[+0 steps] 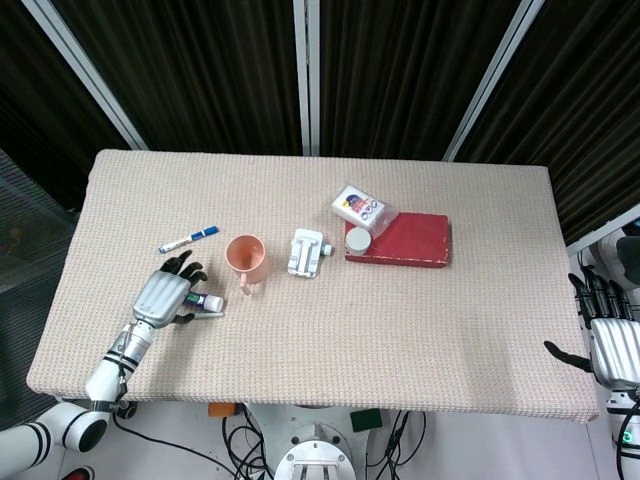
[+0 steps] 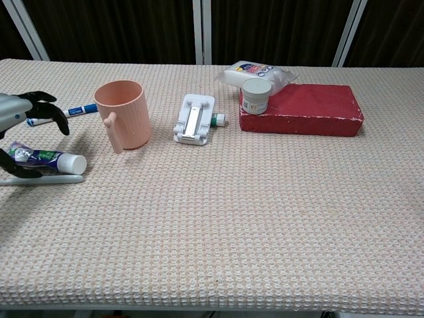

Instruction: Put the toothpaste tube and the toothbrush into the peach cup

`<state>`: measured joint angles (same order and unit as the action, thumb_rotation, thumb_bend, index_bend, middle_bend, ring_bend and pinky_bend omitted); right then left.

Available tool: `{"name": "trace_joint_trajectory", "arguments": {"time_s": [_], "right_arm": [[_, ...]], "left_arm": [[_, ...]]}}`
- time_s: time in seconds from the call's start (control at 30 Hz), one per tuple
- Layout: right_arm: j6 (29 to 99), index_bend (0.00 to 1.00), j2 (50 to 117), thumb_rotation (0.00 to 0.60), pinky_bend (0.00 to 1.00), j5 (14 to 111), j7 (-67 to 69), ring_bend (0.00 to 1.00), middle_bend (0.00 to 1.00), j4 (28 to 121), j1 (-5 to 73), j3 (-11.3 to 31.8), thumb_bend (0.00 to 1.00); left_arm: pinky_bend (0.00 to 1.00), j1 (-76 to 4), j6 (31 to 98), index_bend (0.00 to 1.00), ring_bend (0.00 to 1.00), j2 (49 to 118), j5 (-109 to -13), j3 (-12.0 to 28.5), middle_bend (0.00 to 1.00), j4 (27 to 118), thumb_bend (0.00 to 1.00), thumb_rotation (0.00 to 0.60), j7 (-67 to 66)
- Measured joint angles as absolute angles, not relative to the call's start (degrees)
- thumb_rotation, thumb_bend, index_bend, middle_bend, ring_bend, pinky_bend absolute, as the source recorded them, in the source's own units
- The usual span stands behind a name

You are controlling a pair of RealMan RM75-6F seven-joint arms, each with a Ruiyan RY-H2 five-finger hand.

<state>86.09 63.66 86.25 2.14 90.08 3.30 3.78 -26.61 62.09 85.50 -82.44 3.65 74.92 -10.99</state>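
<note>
At table's left edge — left hand (image 1: 164,296) over toothpaste tube (image 2: 48,159) and toothbrush (image 2: 46,179), fingers spread, clasping nothing. Just beside: peach cup (image 2: 122,114), upright. Right hand (image 1: 612,343) off table, fingers apart.

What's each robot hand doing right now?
Left robot hand: open, fingers spread over the toothpaste tube, not gripping.
Right robot hand: open, empty, off the table edge.
</note>
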Motion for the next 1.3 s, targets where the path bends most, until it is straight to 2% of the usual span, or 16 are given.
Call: {"name": "trace_joint_trajectory", "arguments": {"time_s": [0.13, 0.4, 0.63, 1.3], "right_arm": [[85.8, 0.0, 63.6, 0.6, 0.0, 86.1, 2.2, 0.0, 0.0, 90.0, 3.3, 3.7, 0.17], [85.3, 0.0, 63.6, 0.6, 0.0, 85.9, 2.4, 0.0, 0.0, 89.9, 3.4, 3.7, 0.18], [84.9, 0.0, 63.4, 0.6, 0.0, 85.8, 2.2, 0.0, 0.0, 90.0, 3.6, 3.7, 0.18], [83.8, 0.0, 63.0, 0.6, 0.0, 86.1, 2.7, 0.0, 0.0, 90.6, 4.2, 3.4, 0.19]], "left_arm": [[0.2, -27.0, 61.8, 0.35, 0.05, 86.4, -81.9, 3.8, 0.25, 73.7, 0.09, 0.6, -11.1], [0.24, -27.7, 62.2, 0.4, 0.1, 88.0, -81.8, 3.9, 0.32, 71.1, 0.13, 0.6, -11.2], [0.24, -27.9, 62.0, 0.43, 0.11, 89.3, -81.7, 3.4, 0.34, 69.1, 0.14, 0.6, -12.1], [0.24, -28.3, 61.9, 0.5, 0.12, 91.1, -81.8, 2.3, 0.42, 66.5, 0.3, 0.6, -12.4]]}}
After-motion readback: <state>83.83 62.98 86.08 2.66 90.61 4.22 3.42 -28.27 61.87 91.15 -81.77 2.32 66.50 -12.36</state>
